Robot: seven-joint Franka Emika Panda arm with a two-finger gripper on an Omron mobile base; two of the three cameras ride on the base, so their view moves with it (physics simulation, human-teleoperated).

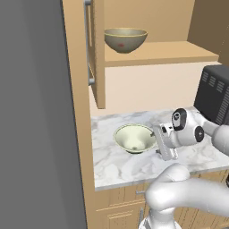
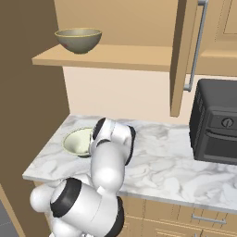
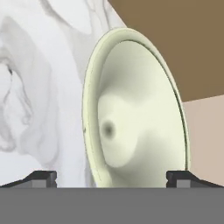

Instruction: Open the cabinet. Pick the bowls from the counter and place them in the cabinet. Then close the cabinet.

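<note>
The cabinet (image 1: 161, 53) stands open, its left door (image 1: 97, 53) and right door (image 2: 183, 55) swung out. A tan-brown bowl (image 1: 125, 39) (image 2: 78, 40) rests on its wooden shelf. On the marble counter (image 1: 116, 165) sits a pale cream bowl (image 1: 135, 138) (image 2: 76, 141). My gripper (image 1: 156, 142) hovers at that bowl's right rim, pointing sideways at it. In the hand view the cream bowl (image 3: 131, 113) is close up, and my gripper (image 3: 111, 177) is open, its tips spread wide to either side of the bowl without touching it.
A black countertop oven (image 2: 215, 122) (image 1: 214, 94) stands on the right of the counter. A tall grey wall panel (image 1: 31, 112) borders the left. The open doors with long bar handles (image 2: 194, 46) hang above the counter. Lower wooden cabinets (image 2: 199, 215) lie below.
</note>
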